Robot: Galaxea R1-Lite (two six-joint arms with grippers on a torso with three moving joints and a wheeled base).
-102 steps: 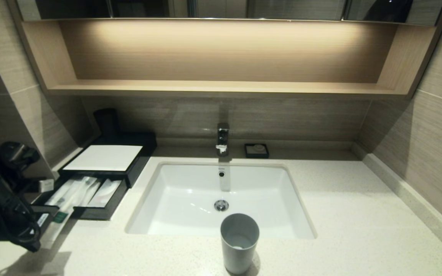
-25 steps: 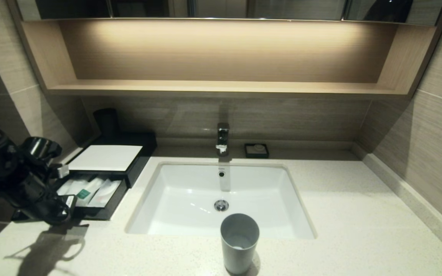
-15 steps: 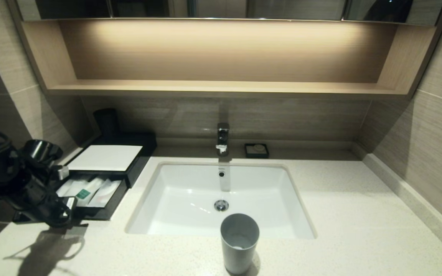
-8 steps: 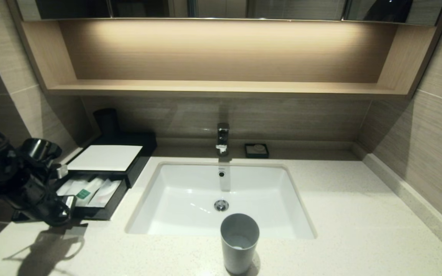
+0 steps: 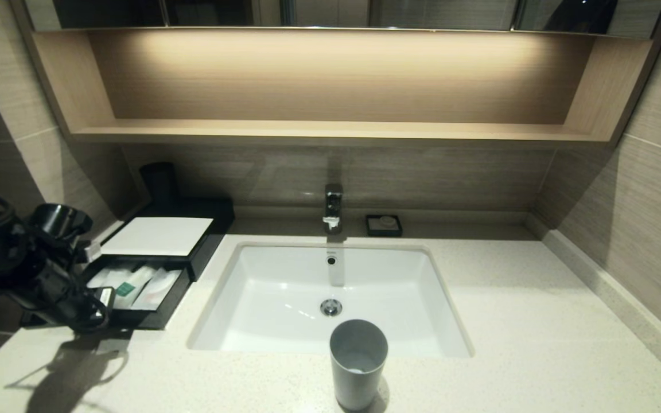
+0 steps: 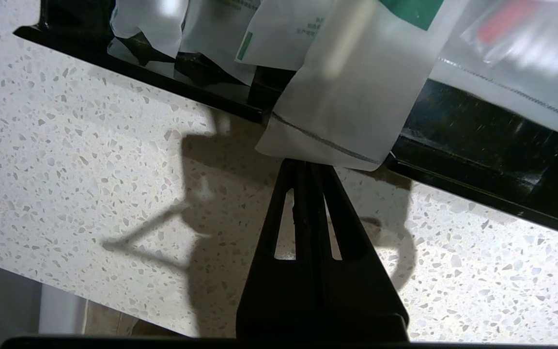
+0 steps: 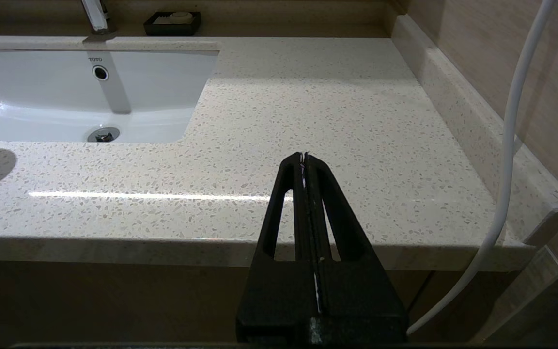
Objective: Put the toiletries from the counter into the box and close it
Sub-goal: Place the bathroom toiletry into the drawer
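The black box (image 5: 158,236) with a white top panel stands at the counter's (image 5: 508,321) back left, its front drawer (image 5: 152,317) pulled out. Cream paper-wrapped sticks, one with a green band (image 5: 125,288), and a translucent packet (image 5: 161,285) lie in the drawer. My left gripper (image 5: 101,299) is shut at the middle of the drawer's front edge. In the left wrist view its tips (image 6: 308,165) touch the end of a stick (image 6: 351,97) that overhangs the drawer's front edge (image 6: 477,140). The translucent packet (image 6: 511,48) lies beside it. My right gripper (image 7: 304,156) is shut and empty, low before the counter's right front edge.
A white sink (image 5: 284,298) is set into the middle of the counter, with a tap (image 5: 333,206) behind it. A grey cup (image 5: 358,361) stands at the sink's front rim. A small black soap dish (image 5: 383,225) sits at the back. A dark cup (image 5: 160,180) stands behind the box.
The stick that hung out over the drawer's front onto the counter now lies almost wholly inside the drawer. My left gripper moved up to the drawer's front; over the last second it barely shifted.
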